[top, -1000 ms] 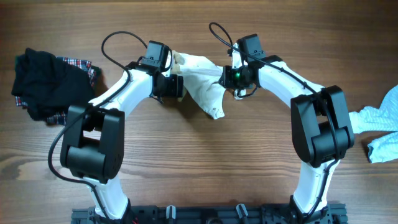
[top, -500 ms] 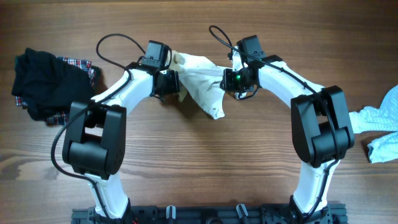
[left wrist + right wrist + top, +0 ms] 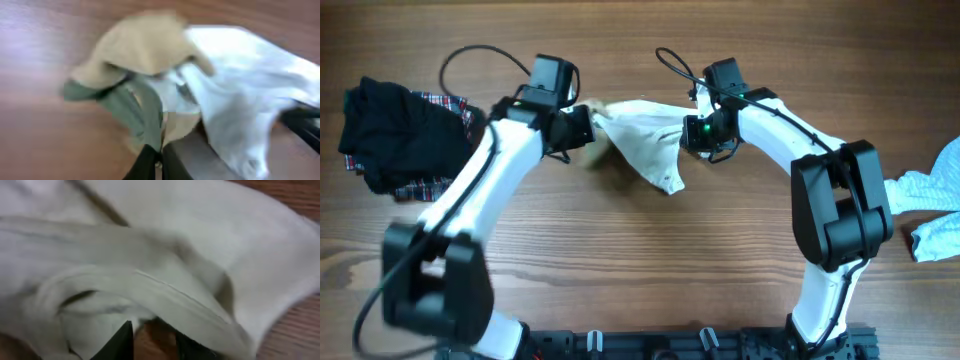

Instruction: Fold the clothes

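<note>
shirt [image 3: 645, 140]: white and tan, spread between both grippers at the table's [image 3: 640, 265] 12 o'clock, one corner drooping toward 6 | left gripper [image 3: 588, 125]: fingers pinched on its 9 o'clock end, wrist view blurred | right gripper [image 3: 688, 132]: fingers narrow, part open at its 3 o'clock edge | black garment [image 3: 390, 140] on plaid piece [image 3: 445, 102]: 9 o'clock | blue piece [image 3: 932, 205]: 3 o'clock

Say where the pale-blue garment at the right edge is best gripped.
On the pale-blue garment, probably the narrow flap jutting toward the right arm: pinch it from above, coming from that side; the rest is bunched and partly out of frame.
</note>
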